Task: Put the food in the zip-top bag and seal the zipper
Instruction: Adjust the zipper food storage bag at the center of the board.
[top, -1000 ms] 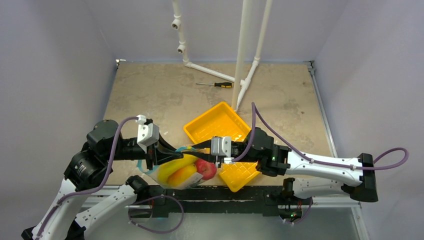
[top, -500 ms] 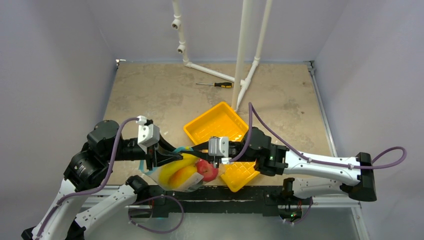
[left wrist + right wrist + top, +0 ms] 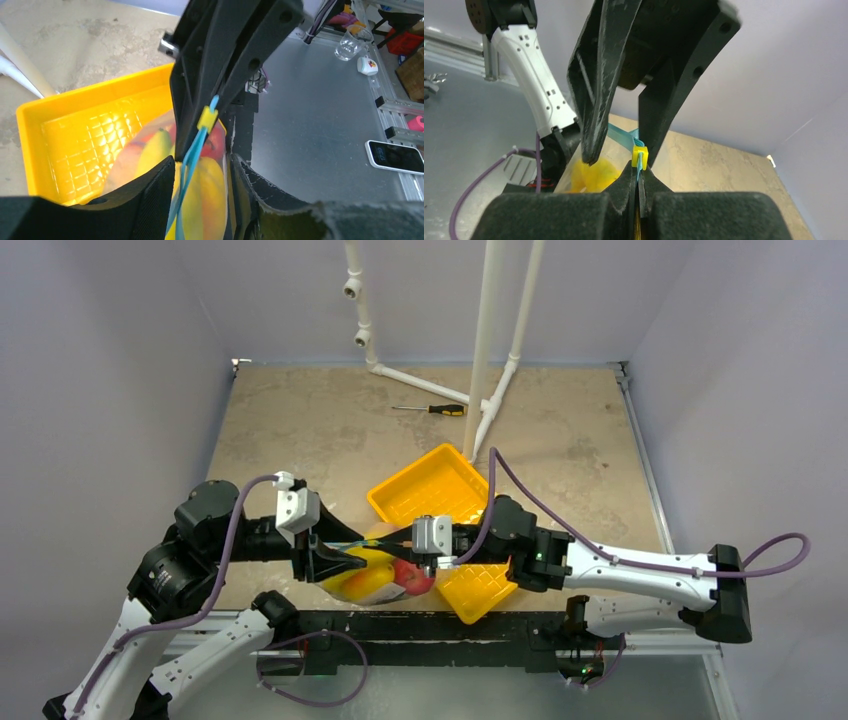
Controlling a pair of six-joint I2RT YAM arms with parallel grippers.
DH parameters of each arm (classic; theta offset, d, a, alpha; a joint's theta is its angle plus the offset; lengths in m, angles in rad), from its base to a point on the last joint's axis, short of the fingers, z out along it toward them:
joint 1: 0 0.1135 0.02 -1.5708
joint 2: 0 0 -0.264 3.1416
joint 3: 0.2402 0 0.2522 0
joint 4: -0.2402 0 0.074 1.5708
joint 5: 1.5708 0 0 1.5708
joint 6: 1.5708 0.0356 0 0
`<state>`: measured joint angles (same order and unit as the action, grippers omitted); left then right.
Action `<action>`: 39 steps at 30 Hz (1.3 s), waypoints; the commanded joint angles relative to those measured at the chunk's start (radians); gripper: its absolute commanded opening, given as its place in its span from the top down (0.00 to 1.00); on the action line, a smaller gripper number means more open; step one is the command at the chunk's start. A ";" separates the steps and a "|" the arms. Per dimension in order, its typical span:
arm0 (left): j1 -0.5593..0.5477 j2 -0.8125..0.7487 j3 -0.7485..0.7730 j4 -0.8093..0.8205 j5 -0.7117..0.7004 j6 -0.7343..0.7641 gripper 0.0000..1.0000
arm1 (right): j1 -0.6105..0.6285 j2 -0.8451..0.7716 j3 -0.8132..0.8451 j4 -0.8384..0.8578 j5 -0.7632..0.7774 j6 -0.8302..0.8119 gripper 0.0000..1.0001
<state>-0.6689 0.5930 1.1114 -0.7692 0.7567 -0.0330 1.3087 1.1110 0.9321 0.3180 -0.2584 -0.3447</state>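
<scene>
Your right hand (image 3: 639,172) is clenched on the zipper (image 3: 621,136), which runs straight ahead into released left hand (image 3: 619,157)

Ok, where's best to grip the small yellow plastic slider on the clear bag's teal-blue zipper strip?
Pinch the yellow slider across its two flat faces, coming in along the teal-blue zipper strip from the side of the right gripper. The strip stands edge-on there and the slider straddles it, so closing pads would probably seat squarely. That gripper is shut on the strip just behind the slider.
</scene>
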 commanded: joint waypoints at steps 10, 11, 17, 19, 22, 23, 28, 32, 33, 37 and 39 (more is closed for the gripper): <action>-0.003 -0.007 0.017 0.162 -0.005 -0.047 0.65 | 0.003 0.024 -0.080 0.122 -0.083 0.044 1.00; -0.003 -0.005 0.016 0.156 0.010 -0.044 0.66 | 0.003 0.025 -0.085 0.130 -0.084 0.049 1.00; -0.003 -0.010 -0.010 0.122 0.046 -0.043 0.64 | 0.004 0.029 -0.112 0.168 -0.079 0.070 1.00; -0.003 -0.014 -0.021 0.112 0.047 -0.047 0.62 | 0.004 0.026 -0.120 0.169 -0.078 0.074 1.00; -0.003 -0.018 -0.033 0.094 0.047 -0.055 0.60 | 0.004 0.016 -0.133 0.170 -0.072 0.083 1.00; -0.004 -0.018 -0.038 0.091 0.049 -0.059 0.59 | 0.004 0.013 -0.136 0.169 -0.070 0.084 1.00; -0.003 -0.015 -0.070 0.082 0.072 -0.083 0.59 | 0.004 -0.003 -0.145 0.160 -0.060 0.099 1.00; -0.003 -0.012 -0.085 0.080 0.089 -0.091 0.60 | 0.003 -0.007 -0.146 0.145 -0.053 0.109 1.00; -0.003 -0.011 -0.089 0.080 0.092 -0.092 0.61 | 0.004 -0.007 -0.146 0.141 -0.053 0.113 1.00; -0.004 -0.007 -0.097 0.073 0.093 -0.084 0.63 | 0.003 -0.010 -0.147 0.127 -0.060 0.135 1.00; -0.003 -0.006 -0.100 0.073 0.089 -0.079 0.64 | 0.003 -0.008 -0.147 0.119 -0.068 0.151 1.00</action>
<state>-0.6689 0.5816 1.0187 -0.7021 0.8253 -0.1055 1.3090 1.1355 0.7811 0.3958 -0.3275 -0.2340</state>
